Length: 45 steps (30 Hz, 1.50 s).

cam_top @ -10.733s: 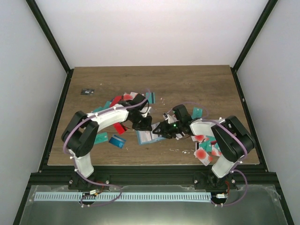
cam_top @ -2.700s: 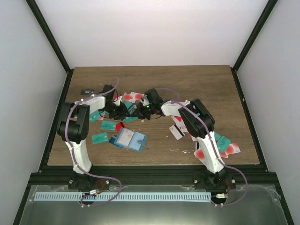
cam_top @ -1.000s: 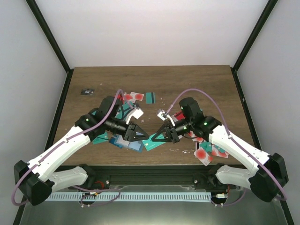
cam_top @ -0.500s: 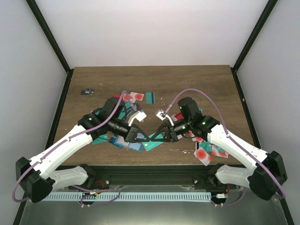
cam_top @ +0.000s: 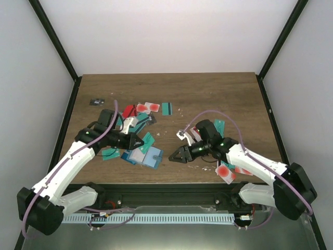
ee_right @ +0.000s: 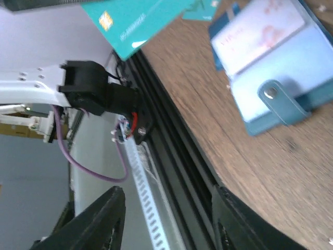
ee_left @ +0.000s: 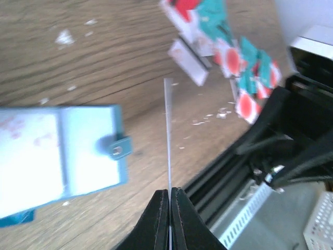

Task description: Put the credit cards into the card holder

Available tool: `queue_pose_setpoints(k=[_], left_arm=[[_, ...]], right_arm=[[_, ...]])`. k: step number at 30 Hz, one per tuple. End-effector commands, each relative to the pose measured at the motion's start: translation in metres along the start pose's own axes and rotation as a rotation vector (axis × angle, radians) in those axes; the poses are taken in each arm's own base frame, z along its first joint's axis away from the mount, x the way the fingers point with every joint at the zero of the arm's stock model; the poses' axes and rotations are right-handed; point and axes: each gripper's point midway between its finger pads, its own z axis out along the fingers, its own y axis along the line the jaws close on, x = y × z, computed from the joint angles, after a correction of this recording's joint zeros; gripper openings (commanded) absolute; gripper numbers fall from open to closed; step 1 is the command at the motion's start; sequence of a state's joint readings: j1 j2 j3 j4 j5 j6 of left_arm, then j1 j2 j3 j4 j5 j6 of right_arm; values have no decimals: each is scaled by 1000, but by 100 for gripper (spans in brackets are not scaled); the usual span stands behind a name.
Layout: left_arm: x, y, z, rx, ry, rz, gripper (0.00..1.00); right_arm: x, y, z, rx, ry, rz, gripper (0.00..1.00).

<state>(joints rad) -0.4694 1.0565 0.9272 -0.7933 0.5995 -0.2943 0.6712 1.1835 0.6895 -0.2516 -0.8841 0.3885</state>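
my left gripper is pinched tight on a teal card, held up off the table. from the left wrist the card is edge-on, just a thin line rising from between the fingers. the right wrist view catches its face: a gold chip near one corner and pale printing too blurred to read. my right gripper is spread wide with nothing in it, held well above the table just right of the card holder. the holder lies open flat near the table's front edge. it has a teal-blue cover, lighter blue pockets and a strap with a metal snap off its right side. a white card with faint red marks shows in one pocket. more credit cards lie scattered behind it and under my right arm.
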Motion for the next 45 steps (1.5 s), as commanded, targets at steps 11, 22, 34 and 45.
queue_pose_setpoints(k=[11, 22, 34, 45], left_arm=[[23, 102, 27, -267, 65, -225, 4], [34, 126, 60, -260, 168, -317, 4], [58, 121, 68, -289, 215, -396, 4], [63, 90, 85, -268, 177, -467, 4]], right_arm=[[16, -39, 26, 70, -24, 222, 55], [28, -66, 41, 146, -4, 312, 49], [30, -73, 44, 161, 9, 310, 45], [34, -88, 48, 213, 15, 373, 41]])
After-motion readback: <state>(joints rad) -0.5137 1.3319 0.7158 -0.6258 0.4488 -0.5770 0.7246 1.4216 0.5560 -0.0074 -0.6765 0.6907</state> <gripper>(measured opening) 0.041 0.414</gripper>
